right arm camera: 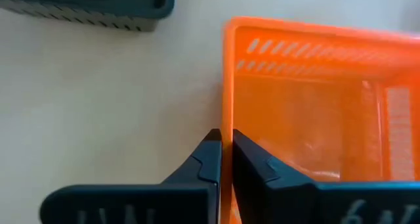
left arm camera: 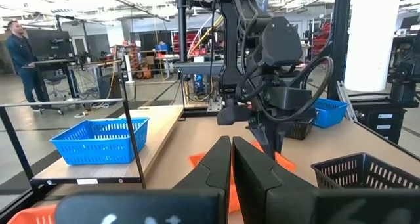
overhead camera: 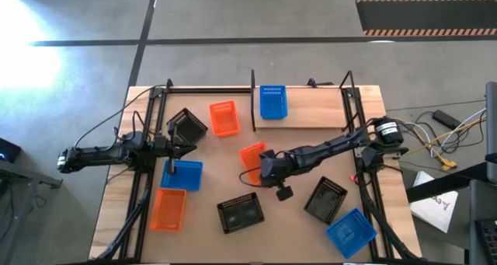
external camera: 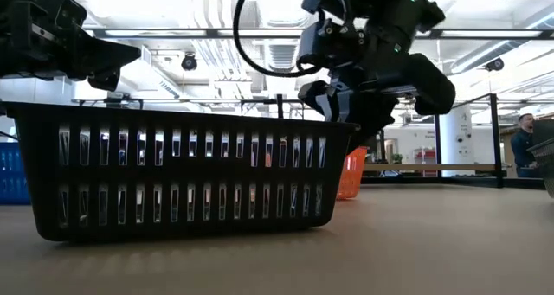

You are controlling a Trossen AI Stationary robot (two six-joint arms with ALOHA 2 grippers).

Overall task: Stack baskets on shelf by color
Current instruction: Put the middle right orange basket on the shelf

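The shelf [overhead camera: 311,113] stands at the table's far edge with one blue basket [overhead camera: 272,102] on its plank. My right gripper [overhead camera: 262,165] is mid-table, shut on an orange basket [overhead camera: 250,155]. My left gripper [overhead camera: 175,147] is shut and empty [left arm camera: 231,161], between a tilted black basket [overhead camera: 186,125] and a blue basket [overhead camera: 182,174]. Standing on the table are another orange basket [overhead camera: 224,117] by the shelf, an orange one [overhead camera: 168,209], two black ones [overhead camera: 240,213] [overhead camera: 325,199] and a blue one [overhead camera: 351,232]. My right gripper pinches the orange basket's side wall at its rim [right arm camera: 226,119], one finger [right arm camera: 252,168] inside the basket and one [right arm camera: 207,161] outside. The fingers come from above, pointing down. Whether the basket is lifted off the table I cannot tell.
Black metal frames run along the table's left [overhead camera: 147,141] and right [overhead camera: 365,164] sides. Bare tabletop lies between the shelf and the held basket. The near black basket [external camera: 182,169] fills the low view's foreground. People stand in the room beyond [left arm camera: 20,53].
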